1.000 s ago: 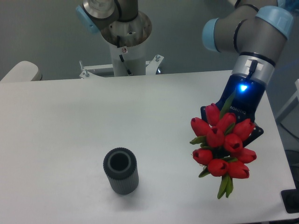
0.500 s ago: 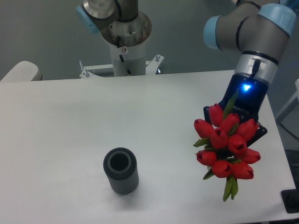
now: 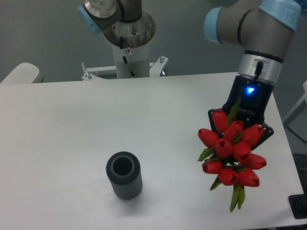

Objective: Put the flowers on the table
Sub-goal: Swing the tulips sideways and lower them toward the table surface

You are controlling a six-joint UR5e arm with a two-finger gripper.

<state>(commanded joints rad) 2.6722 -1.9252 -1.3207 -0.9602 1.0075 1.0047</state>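
- Red tulip heads with green leaves, bunched: the flowers, carried at the tip of the arm, well to the right of the vase and over the right-hand part of the tabletop. Heads point toward the camera; the stems run back behind the heads and are hidden.
- Dark blue-black two-finger gripper with a lit blue lamp: sits directly behind the bunch. Jaws masked by the tulip heads; their width cannot be told, though the bunch evidently hangs from them.
- White matte rectangular tabletop with rounded corners, the table: bears the vase. Whether the flowers touch its surface cannot be told from this view; they appear held above it.
- Dark grey ribbed cylindrical vase: upright, open mouth up, well left of the flowers. Interior dark, nothing seen standing in it.
- Progress, as judged: flowers are in hand; bringing them over to the vase and putting them in remain. Task not yet complete.
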